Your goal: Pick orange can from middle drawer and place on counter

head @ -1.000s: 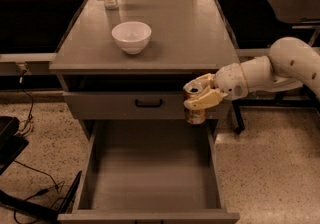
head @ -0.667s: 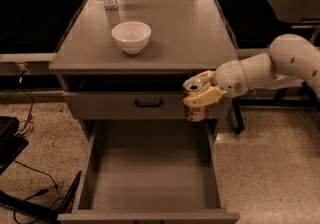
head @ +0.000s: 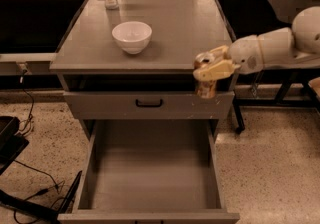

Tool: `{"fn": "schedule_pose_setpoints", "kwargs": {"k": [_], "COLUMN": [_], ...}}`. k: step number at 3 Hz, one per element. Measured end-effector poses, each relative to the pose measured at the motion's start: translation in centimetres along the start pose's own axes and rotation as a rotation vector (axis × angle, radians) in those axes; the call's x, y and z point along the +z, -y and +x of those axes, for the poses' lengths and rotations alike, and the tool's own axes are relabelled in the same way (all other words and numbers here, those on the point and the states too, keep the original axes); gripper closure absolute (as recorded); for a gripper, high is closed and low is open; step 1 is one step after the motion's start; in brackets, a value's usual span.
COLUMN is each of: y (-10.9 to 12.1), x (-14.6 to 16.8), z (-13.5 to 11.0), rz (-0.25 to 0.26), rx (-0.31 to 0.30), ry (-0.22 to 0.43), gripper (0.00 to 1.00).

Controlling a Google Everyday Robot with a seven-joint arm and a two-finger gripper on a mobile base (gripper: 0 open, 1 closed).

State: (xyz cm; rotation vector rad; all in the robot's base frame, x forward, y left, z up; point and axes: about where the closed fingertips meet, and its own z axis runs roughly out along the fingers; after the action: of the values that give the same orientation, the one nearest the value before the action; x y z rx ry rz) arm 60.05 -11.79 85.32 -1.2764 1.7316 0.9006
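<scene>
Pincer (head: 204, 68) around orange can (head: 205, 89) beside counter (head: 185, 23)

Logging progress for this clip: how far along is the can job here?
Done: the orange can is out of the middle drawer, whose floor lies bare. In hand: the tool is shut on it just off the front right edge of the counter, not yet over the top. Left: carry it over the counter, set it down, release.
</scene>
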Motion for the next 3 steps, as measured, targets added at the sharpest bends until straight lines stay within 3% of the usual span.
{"fn": "schedule_pose_setpoints", "kwargs": {"k": [1, 2, 3], "y": [4.9, 8.7, 13.2], "x": [-4.1, -8.1, -10.3], "z": [-4.0, -6.4, -6.7], "rz": [0.161, 0.333, 0.504], "rx": [0.101, 0.167, 0.193], "ry": [0.038, 0.103, 0.168], "gripper": [1.0, 1.0, 1.0]}}
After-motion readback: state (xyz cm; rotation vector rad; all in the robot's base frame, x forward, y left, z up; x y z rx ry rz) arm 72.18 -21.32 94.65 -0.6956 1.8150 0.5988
